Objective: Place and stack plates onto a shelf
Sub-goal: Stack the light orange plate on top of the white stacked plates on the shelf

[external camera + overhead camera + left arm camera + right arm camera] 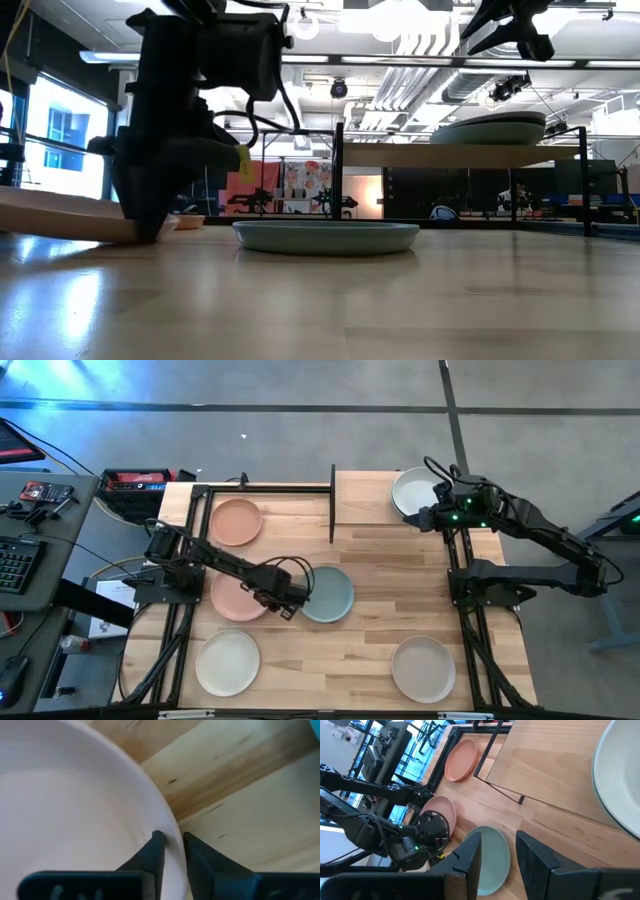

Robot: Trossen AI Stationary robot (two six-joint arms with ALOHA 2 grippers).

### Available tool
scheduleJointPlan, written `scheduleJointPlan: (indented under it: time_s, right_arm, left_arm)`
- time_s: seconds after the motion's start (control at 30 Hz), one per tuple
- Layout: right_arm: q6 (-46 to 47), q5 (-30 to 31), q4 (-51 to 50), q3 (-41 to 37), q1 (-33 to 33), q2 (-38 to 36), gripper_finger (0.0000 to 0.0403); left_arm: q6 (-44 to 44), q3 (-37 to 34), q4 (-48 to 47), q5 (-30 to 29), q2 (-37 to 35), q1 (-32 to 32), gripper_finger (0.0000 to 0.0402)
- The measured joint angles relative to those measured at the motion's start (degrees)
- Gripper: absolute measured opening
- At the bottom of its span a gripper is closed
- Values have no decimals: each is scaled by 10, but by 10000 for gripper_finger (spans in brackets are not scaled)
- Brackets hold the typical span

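My left gripper (pixel 287 600) is shut on the right rim of a pink plate (pixel 236 596) at the table's left middle. A pale blue-green plate (pixel 329 594) lies flat on the table just right of it. My right gripper (pixel 432 516) is open and empty, above the near edge of the shelf (pixel 365 500). A pale plate (pixel 413 491) rests flat on the shelf board and also shows in the right wrist view (pixel 620 780). A peach plate (pixel 236 522), a cream-white plate (pixel 228 663) and a beige plate (pixel 423 669) lie flat on the table. My left gripper (pixel 172 840) pinches the pink plate's rim (pixel 169 826) on its right side, one finger inside the plate and one outside. The fingers come from above, pointing down. In the low view the plate (pixel 60 215) sits low at the table; whether it is lifted cannot be told.
The shelf's black frame post (pixel 332 500) stands at the board's left end. Black frame bars (pixel 195 530) run along the table's left side by the peach plate. Bare slatted tabletop (pixel 330 660) lies between the cream-white and beige plates.
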Motion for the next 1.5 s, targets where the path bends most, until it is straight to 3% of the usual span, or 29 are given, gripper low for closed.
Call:
scheduleJointPlan:
  time_s: [0.17, 0.33, 0.9, 1.2, 1.5]
  right_arm:
    - [-1, 0, 0, 0, 0, 0, 103]
    - [-13, 8, 0, 0, 0, 0, 103]
    - [-11, 2, 0, 0, 0, 0, 103]
    - [21, -1, 0, 0, 26, 1, 103]
    - [99, 64, 2, 0, 113, 25, 103]
  left_arm:
    - [30, 1, -13, 2, -2, -12, 14]
    - [58, 16, -42, 6, -2, -27, 4]
    - [322, 196, -175, -71, -2, -58, 1]
    - [532, 269, -250, -124, -3, -59, 1]
    - [761, 307, -269, -188, -3, -59, 3]
